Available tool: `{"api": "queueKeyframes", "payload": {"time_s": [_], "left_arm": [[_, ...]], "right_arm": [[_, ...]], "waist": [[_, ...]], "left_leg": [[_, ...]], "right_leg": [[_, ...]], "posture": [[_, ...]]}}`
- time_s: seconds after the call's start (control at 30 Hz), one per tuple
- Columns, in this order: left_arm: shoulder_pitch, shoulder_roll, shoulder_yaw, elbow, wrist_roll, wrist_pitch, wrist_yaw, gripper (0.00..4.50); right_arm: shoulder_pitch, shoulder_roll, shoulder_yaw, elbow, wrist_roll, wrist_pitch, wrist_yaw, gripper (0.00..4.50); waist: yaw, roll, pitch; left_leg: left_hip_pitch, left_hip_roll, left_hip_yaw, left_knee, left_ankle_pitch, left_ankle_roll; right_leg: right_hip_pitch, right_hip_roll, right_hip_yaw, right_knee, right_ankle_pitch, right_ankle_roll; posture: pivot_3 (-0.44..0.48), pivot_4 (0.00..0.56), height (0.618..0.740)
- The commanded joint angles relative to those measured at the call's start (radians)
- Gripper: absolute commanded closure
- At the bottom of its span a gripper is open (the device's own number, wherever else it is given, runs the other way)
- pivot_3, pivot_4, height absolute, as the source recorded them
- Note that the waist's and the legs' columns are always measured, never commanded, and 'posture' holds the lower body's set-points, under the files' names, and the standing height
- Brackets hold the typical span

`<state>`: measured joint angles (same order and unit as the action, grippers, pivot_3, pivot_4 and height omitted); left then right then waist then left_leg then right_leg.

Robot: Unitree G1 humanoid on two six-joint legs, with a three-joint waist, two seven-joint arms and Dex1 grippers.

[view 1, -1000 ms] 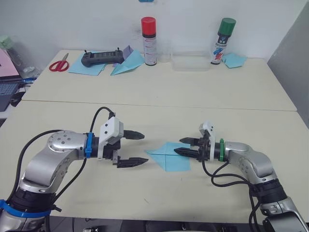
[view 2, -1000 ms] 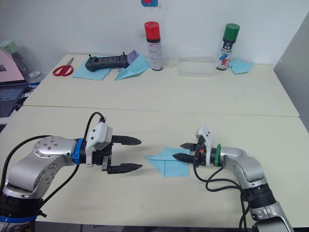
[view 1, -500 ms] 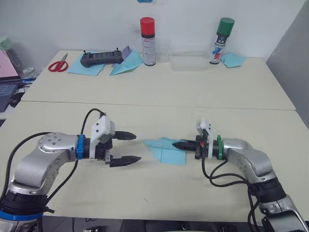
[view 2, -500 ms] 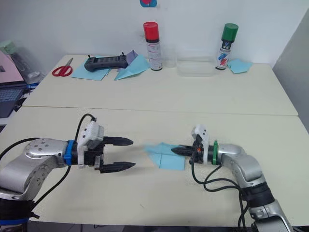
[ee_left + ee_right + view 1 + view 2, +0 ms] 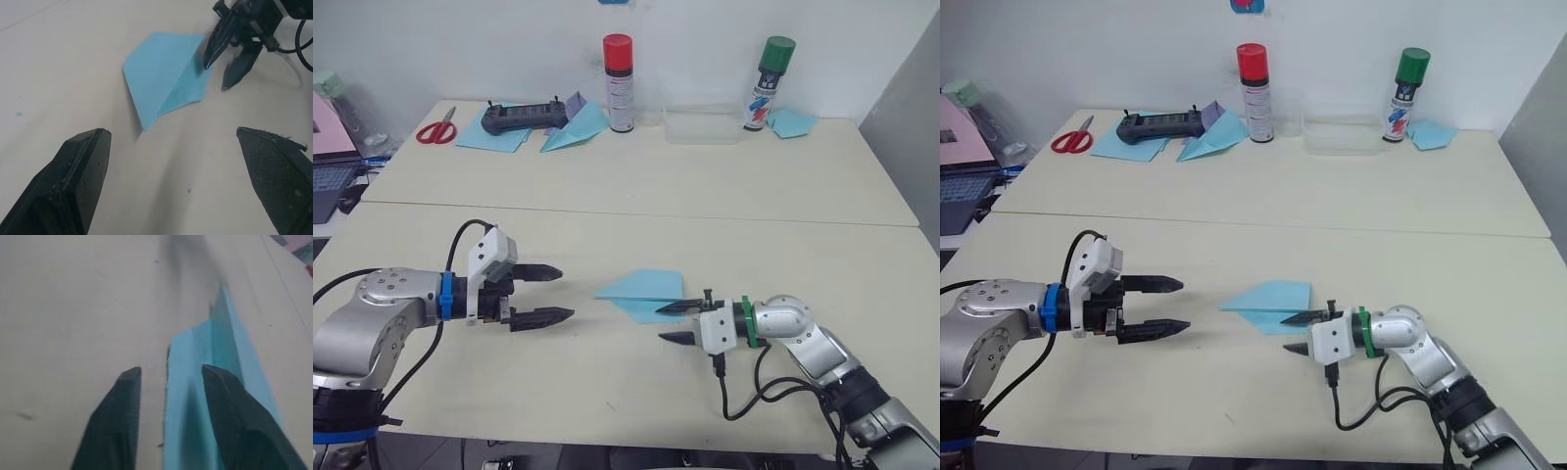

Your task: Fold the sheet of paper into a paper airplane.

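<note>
On the near table (image 5: 431, 392), toward its left side, the left gripper (image 5: 551, 294) hangs with its two fingers spread wide, holding nothing, well apart from the paper. Between both grippers lies the paper airplane (image 5: 646, 292), a flat layered light-blue wedge. At its right edge the right gripper (image 5: 677, 322) has its fingers parted, one fingertip over the paper's rim

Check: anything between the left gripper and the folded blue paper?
Nothing. Bare table separates the left gripper from the folded blue paper in both head views; the left wrist view shows the same.
</note>
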<state>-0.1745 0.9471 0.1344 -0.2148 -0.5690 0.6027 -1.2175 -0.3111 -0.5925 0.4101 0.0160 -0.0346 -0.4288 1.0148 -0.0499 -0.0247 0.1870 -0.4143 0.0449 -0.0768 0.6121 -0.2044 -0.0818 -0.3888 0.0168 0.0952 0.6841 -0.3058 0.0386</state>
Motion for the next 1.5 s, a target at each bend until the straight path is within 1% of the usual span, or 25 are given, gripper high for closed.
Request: {"api": "queueKeyframes", "payload": {"time_s": [0.03, 0.1, 0.17, 0.2, 0.27, 0.33, 0.4, 0.43, 0.53, 0.57, 0.7, 0.87, 0.97, 1.13, 1.23, 1.37, 1.4, 1.5], "left_arm": [[-0.018, 0.014, 0.007, -0.012, -0.006, -0.002, -0.007, 0.0], [-0.016, 0.009, 0.004, -0.026, -0.012, 0.006, -0.001, 0.0], [-0.002, 0.006, 0.005, -0.046, -0.018, 0.01, 0.001, 0.0], [0.001, 0.006, 0.005, -0.048, -0.019, 0.01, 0.001, 0.0], [-0.002, 0.007, 0.002, -0.047, -0.015, 0.008, 0.001, 0.0], [-0.015, 0.007, -0.003, -0.046, -0.016, 0.012, 0.003, 0.0], [-0.033, 0.008, -0.006, -0.046, -0.018, 0.015, 0.005, 0.0], [-0.041, 0.007, -0.007, -0.047, -0.017, 0.015, 0.008, 0.0], [-0.05, 0.0, -0.007, -0.053, -0.015, 0.018, 0.02, 0.0], [-0.048, -0.004, -0.008, -0.06, -0.016, 0.02, 0.025, 0.0], [-0.032, -0.022, -0.013, -0.099, -0.024, 0.03, 0.051, 0.0], [-0.014, -0.049, -0.034, -0.124, -0.022, 0.029, 0.071, 0.0], [-0.004, -0.08, -0.073, -0.15, -0.02, 0.018, 0.08, 0.0], [-0.021, -0.168, -0.119, -0.148, 0.027, -0.024, 0.161, 0.0], [-0.025, -0.223, -0.133, -0.128, 0.03, -0.015, 0.211, 0.57], [-0.032, -0.278, -0.177, -0.064, 0.072, -0.01, 0.262, 1.93], [-0.035, -0.291, -0.187, -0.037, 0.088, -0.02, 0.273, 2.18], [-0.021, -0.313, -0.219, -0.004, 0.118, -0.05, 0.267, 3.17]], "right_arm": [[0.044, -0.072, -0.052, -0.132, 0.144, 0.04, 0.083, 1.0], [0.062, -0.109, -0.087, -0.192, 0.225, 0.097, 0.104, 1.0], [0.03, -0.093, -0.127, -0.219, 0.282, 0.213, 0.067, 1.0], [0.004, -0.064, -0.138, -0.214, 0.312, 0.296, 0.038, 1.0], [-0.066, 0.008, -0.144, -0.163, 0.35, 0.461, -0.015, 1.4], [-0.128, 0.067, -0.138, -0.102, 0.35, 0.558, -0.038, 1.97], [-0.176, 0.122, -0.134, -0.042, 0.381, 0.691, -0.049, 2.75], [-0.188, 0.14, -0.132, -0.015, 0.382, 0.725, -0.047, 3.08], [-0.185, 0.158, -0.111, 0.012, 0.369, 0.779, -0.012, 4.25], [-0.174, 0.158, -0.098, 0.009, 0.36, 0.789, -0.007, 4.45], [-0.131, 0.144, -0.056, -0.026, 0.318, 0.784, 0.014, 4.45], [-0.086, 0.128, -0.033, -0.066, 0.292, 0.796, 0.013, 4.45], [-0.084, 0.142, -0.029, -0.031, 0.264, 0.797, -0.013, 4.45], [-0.086, 0.153, -0.033, -0.001, 0.219, 0.795, -0.05, 4.45], [-0.076, 0.15, -0.041, -0.013, 0.219, 0.81, -0.056, 4.5], [-0.062, 0.149, -0.051, -0.035, 0.227, 0.826, -0.063, 4.5], [-0.059, 0.148, -0.054, -0.041, 0.227, 0.83, -0.065, 4.5], [-0.048, 0.142, -0.061, -0.062, 0.231, 0.842, -0.072, 4.5]], "waist": [[0.0, 0.0, 0.0], [0.0, 0.0, 0.0], [-0.002, 0.0, 0.0], [-0.008, 0.0, 0.0], [-0.013, 0.0, 0.0], [-0.013, 0.0, 0.0], [-0.01, 0.0, 0.0], [-0.007, 0.0, 0.0], [0.0, 0.0, 0.0], [0.0, 0.0, 0.0], [-0.002, 0.0, 0.0], [-0.006, 0.0, 0.0], [-0.007, 0.0, 0.0], [-0.007, -0.001, 0.0], [-0.007, -0.001, 0.0], [-0.007, 0.0, 0.0], [-0.006, 0.0, 0.0], [-0.006, 0.0, 0.0]], "left_leg": [[0.0, 0.0, 0.0, 0.0, 0.0, 0.0], [0.001, 0.0, 0.0, 0.001, 0.0, 0.0], [0.001, 0.0, 0.0, 0.002, 0.0, 0.0], [0.001, 0.0, 0.0, 0.003, 0.0, 0.0], [0.003, 0.0, 0.001, 0.003, 0.0, 0.0], [0.006, 0.0, 0.001, 0.003, 0.0, 0.0], [0.007, 0.0, 0.0, 0.003, 0.001, 0.0], [0.007, 0.001, 0.0, 0.003, 0.001, 0.0], [0.006, 0.0, 0.0, 0.003, 0.001, 0.0], [0.006, 0.0, 0.0, 0.003, 0.001, 0.0], [0.005, 0.0, 0.001, 0.002, 0.0, 0.0], [0.005, 0.0, 0.0, 0.002, 0.0, 0.0], [0.005, 0.0, 0.001, 0.003, 0.001, 0.0], [0.006, 0.0, 0.0, 0.004, 0.001, 0.0], [0.006, 0.0, 0.0, 0.005, 0.001, 0.0], [0.006, 0.0, 0.0, 0.007, 0.001, 0.0], [0.006, 0.0, 0.0, 0.008, 0.001, 0.0], [0.006, -0.001, 0.0, 0.01, 0.0, 0.0]], "right_leg": [[0.0, 0.0, 0.0, 0.0, 0.0, 0.0], [0.001, 0.0, 0.0, 0.0, 0.0, 0.0], [0.002, 0.0, 0.0, 0.001, 0.0, 0.0], [0.001, 0.0, 0.001, 0.001, 0.0, 0.001], [0.001, 0.0, 0.002, 0.005, 0.0, 0.0], [0.002, 0.001, 0.002, 0.009, -0.001, 0.0], [0.001, 0.002, 0.001, 0.012, -0.002, -0.001], [0.001, 0.002, 0.001, 0.012, -0.002, -0.002], [0.001, 0.002, 0.001, 0.012, -0.002, -0.003], [0.001, 0.001, 0.001, 0.012, -0.002, -0.003], [0.0, 0.001, 0.001, 0.011, -0.002, -0.003], [0.0, 0.001, 0.001, 0.012, -0.003, -0.001], [0.0, 0.001, 0.001, 0.012, -0.004, 0.002], [0.001, 0.001, 0.001, 0.012, -0.004, 0.002], [0.001, 0.001, 0.001, 0.013, -0.004, 0.002], [0.003, 0.001, 0.002, 0.013, -0.004, 0.002], [0.003, 0.001, 0.002, 0.013, -0.004, 0.003], [0.004, 0.001, 0.002, 0.013, -0.004, 0.003]], "posture": [[0.0, 0.15, 0.74], [0.0, 0.15, 0.74], [0.0, 0.15, 0.74], [0.0, 0.15, 0.74], [0.0, 0.15, 0.74], [0.0, 0.15, 0.74], [0.0, 0.15, 0.74], [0.0, 0.15, 0.74], [0.0, 0.15, 0.74], [0.0, 0.15, 0.74], [0.0, 0.15, 0.74], [0.0, 0.15, 0.74], [0.0, 0.15, 0.74], [0.0, 0.15, 0.74], [0.0, 0.15, 0.74], [0.0, 0.15, 0.74], [0.0, 0.15, 0.74], [0.0, 0.15, 0.74]]}}
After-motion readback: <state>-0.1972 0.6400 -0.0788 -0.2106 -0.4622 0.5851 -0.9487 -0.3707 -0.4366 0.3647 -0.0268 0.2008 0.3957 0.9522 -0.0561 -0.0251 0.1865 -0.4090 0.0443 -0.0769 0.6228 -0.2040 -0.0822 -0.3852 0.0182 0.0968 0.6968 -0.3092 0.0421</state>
